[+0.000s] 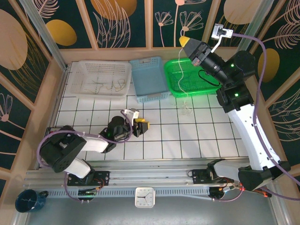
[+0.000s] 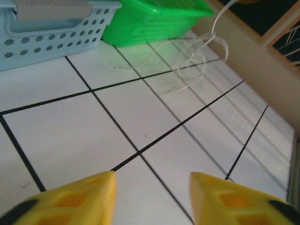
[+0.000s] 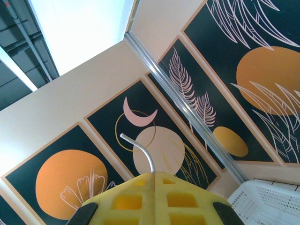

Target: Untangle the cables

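Lifting slowly suits the thin white cable (image 1: pixel 181 70), its top end clenched in the right jaws above the green plastic basket (image 1: pixel 199 86), its looped tail on the white tiled counter (image 1: pixel 211 131), left jaws parted, empty.

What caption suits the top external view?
Right pincer holds a white cable aloft, its end coiled on the tiles; left pincer open.

Overhead: down on whole table (image 1: pixel 211 136). Left wrist: low, close, toward green basket (image 2: pixel 150 23), shared overhead. Right wrist: upward at wall (image 3: pixel 56 108).
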Robot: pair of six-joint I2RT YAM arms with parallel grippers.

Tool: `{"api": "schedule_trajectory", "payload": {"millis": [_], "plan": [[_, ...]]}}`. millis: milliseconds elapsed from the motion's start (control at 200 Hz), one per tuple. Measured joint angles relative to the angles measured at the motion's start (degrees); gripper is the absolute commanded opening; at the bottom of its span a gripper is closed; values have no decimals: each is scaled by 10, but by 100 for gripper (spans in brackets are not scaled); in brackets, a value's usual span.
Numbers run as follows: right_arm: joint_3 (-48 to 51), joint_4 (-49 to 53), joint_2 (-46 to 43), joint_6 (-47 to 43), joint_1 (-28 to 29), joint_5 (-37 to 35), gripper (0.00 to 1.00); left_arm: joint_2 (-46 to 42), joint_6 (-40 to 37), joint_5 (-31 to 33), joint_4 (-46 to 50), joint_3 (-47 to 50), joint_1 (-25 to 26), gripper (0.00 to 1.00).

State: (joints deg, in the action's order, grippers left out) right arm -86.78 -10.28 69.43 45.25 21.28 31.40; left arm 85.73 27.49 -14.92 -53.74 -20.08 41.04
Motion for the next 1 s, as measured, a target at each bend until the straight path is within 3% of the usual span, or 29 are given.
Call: {"api": "schedule_trajectory", "payload": {"millis": [280, 696, 1001], "plan": [[4, -3, 0, 1, 6, 2, 0, -50, -3, -23, 33, -23, 0, 69], [14, -14, 10, 2, 65, 2, 0, -17, -24, -89, 56, -145, 16, 70], [14, -14, 31, 1, 106, 1, 0, 51, -35, -87, 55, -154, 35, 69]]}}
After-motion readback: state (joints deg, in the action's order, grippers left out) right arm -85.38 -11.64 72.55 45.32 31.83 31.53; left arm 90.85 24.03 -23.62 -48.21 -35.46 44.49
